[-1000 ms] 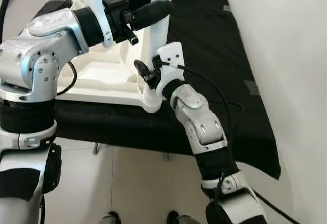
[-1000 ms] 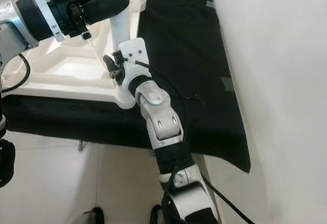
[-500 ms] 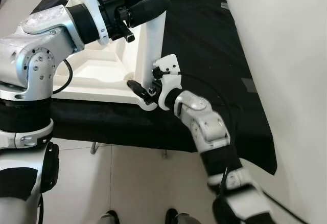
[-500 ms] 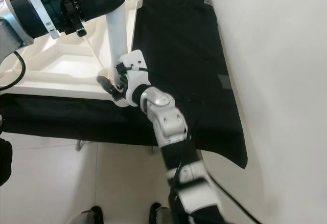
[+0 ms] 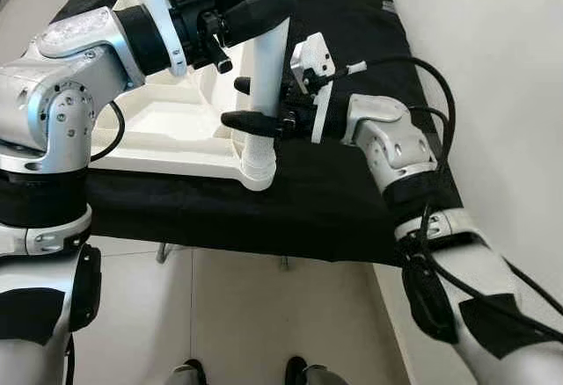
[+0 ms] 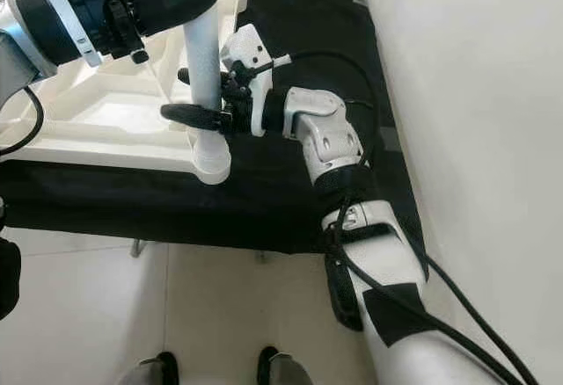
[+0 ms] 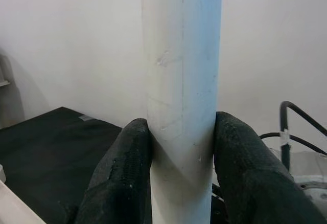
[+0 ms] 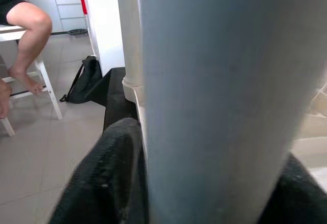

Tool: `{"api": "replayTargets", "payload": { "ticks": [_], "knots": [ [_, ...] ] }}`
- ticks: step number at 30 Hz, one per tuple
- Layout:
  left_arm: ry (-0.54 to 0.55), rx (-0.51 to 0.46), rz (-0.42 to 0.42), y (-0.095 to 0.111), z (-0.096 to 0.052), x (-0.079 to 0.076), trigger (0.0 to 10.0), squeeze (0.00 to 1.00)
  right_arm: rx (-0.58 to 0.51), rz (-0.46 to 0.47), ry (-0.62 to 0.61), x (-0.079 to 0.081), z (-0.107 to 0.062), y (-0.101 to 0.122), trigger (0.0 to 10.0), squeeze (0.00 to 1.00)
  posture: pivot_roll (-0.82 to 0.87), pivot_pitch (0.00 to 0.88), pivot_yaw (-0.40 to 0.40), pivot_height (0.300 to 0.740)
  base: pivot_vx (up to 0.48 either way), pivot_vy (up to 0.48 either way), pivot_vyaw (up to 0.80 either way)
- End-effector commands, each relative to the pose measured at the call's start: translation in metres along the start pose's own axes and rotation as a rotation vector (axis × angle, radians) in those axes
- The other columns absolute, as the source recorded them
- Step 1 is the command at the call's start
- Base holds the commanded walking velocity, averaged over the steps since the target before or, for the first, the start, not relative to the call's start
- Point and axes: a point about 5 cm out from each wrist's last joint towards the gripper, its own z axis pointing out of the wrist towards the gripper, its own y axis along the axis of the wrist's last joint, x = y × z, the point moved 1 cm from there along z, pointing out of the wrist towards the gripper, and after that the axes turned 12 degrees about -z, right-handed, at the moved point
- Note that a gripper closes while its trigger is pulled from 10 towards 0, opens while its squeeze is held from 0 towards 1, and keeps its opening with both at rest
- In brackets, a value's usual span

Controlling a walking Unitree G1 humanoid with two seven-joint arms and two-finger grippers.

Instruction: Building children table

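A white children's table (image 5: 167, 130) lies upside down on a black-covered surface. One white table leg (image 5: 268, 60) stands upright in the near right corner socket (image 5: 257, 170). High on this leg, my left gripper (image 5: 268, 11) is shut, its fingers (image 7: 127, 162) pressing both sides of the leg (image 7: 181, 81). Lower down, my right gripper (image 5: 242, 102) reaches in from the right, one black finger on each side of the leg. The right wrist view shows the leg (image 8: 209, 106) wedged tight between the pads (image 8: 110, 178).
The black cloth (image 5: 352, 192) ends at a near edge over tiled floor (image 5: 229, 315). A white wall (image 5: 501, 51) runs close on the right. A seated person's leg (image 8: 25, 24), a white stool and a black bag (image 8: 84, 81) are on the floor beyond.
My right arm swung out to the right, and its gripper now clasps the leg above the socket. The left gripper kept its hold.
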Motion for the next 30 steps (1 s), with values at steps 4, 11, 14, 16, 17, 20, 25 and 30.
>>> {"api": "replayTargets", "payload": {
  "ticks": [4, 11, 14, 16, 17, 20, 25, 30],
  "knots": [
    [0.050, 0.041, -0.006, -0.004, 0.000, 0.006, 0.0, 0.00, -0.012, 0.040, 0.223, 0.025, 0.018, -0.015, 0.0, 0.00, 0.09, 0.258, -0.099, 0.740, 0.000, 0.000, 0.00],
    [0.071, 0.035, 0.002, -0.006, 0.002, 0.010, 7.3, 1.00, 0.031, 0.040, 0.139, 0.023, 0.016, -0.027, 0.0, 0.00, 0.07, 0.267, -0.102, 0.740, 0.000, 0.000, 0.00],
    [0.093, 0.035, -0.012, -0.009, 0.003, 0.014, 10.0, 1.00, 0.126, 0.076, 0.021, 0.024, 0.012, -0.046, 0.0, 0.00, 0.06, 0.274, -0.115, 0.740, 0.000, 0.000, 0.00],
    [0.107, 0.023, -0.029, -0.008, 0.003, 0.017, 10.0, 0.00, 0.354, 0.175, -0.246, 0.031, 0.009, -0.081, 0.0, 0.00, 0.06, 0.283, -0.125, 0.740, 0.000, 0.000, 0.00],
    [0.107, 0.023, -0.029, -0.008, 0.003, 0.017, 10.0, 0.00, 0.354, 0.175, -0.246, 0.031, 0.009, -0.081, 0.0, 0.00, 0.06, 0.283, -0.125, 0.740, 0.000, 0.000, 0.00],
    [0.144, 0.039, -0.025, -0.009, 0.000, 0.021, 10.0, 0.00, 0.441, 0.386, -0.616, 0.085, 0.019, -0.091, 0.0, 0.00, 0.08, 0.293, -0.120, 0.740, 0.000, 0.000, 0.00],
    [0.143, 0.059, -0.019, -0.010, -0.005, 0.019, 10.0, 0.00, 0.394, 0.384, -0.610, 0.093, 0.038, -0.080, 0.0, 0.00, 0.08, 0.287, -0.112, 0.740, 0.000, 0.000, 0.00],
    [0.147, 0.047, -0.010, -0.010, -0.006, 0.016, 3.3, 0.00, 0.347, 0.328, -0.602, 0.076, 0.049, -0.071, 0.0, 0.00, 0.07, 0.269, -0.120, 0.740, 0.000, 0.000, 0.00]
  ]
}}
